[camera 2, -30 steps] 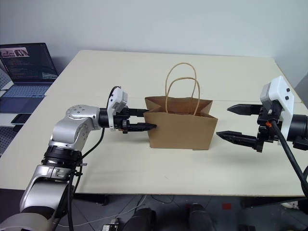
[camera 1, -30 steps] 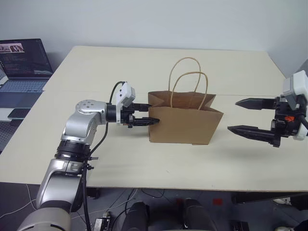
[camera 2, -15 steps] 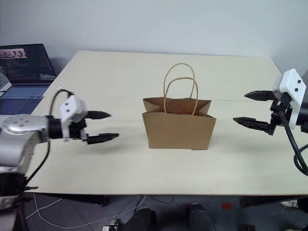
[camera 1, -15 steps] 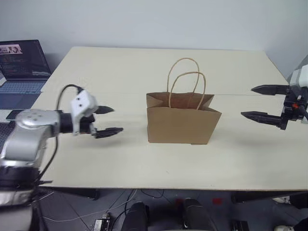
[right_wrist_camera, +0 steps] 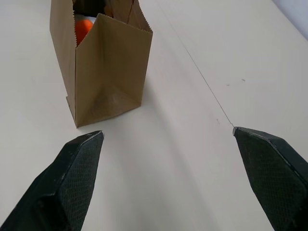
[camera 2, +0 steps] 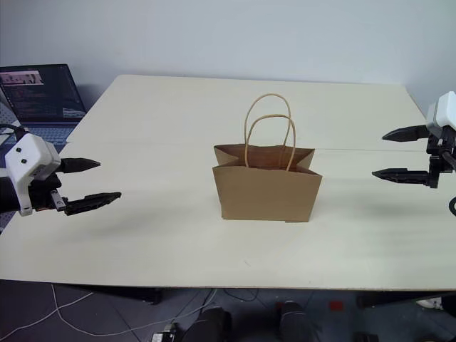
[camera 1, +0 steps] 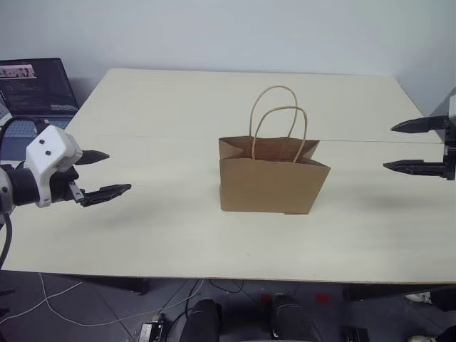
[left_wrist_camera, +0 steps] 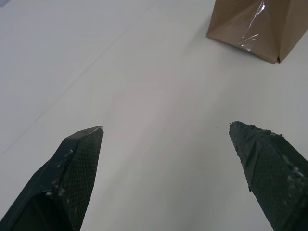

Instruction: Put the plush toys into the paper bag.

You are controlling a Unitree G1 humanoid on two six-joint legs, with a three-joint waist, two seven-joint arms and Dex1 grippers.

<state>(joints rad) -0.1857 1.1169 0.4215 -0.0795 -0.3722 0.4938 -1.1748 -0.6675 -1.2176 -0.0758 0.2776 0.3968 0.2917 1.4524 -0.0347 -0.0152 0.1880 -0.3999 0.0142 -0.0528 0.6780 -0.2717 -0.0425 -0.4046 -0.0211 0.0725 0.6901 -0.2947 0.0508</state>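
Observation:
The brown paper bag (camera 1: 274,182) stands upright in the middle of the table (camera 1: 178,235), its mouth open and its two cord handles up. In the right wrist view an orange plush toy (right_wrist_camera: 83,30) shows inside the bag's mouth (right_wrist_camera: 106,62), with a bit of white above it. My left gripper (camera 1: 117,171) hovers open and empty far to the left of the bag. To the bag's right, near the table's right edge, my right gripper (camera 1: 389,147) also stands open and empty. The left wrist view catches a corner of the bag (left_wrist_camera: 255,24) beyond my spread fingers (left_wrist_camera: 79,168).
An open laptop (camera 1: 35,92) sits on a neighbouring desk at the far left. A seam (camera 1: 142,137) runs across the tabletop behind the bag. Cables lie on the floor below the table's front edge.
My left gripper has drawn away from the bag's left side, far to the left, and opened wider. My right gripper has moved to the right, away from the bag.

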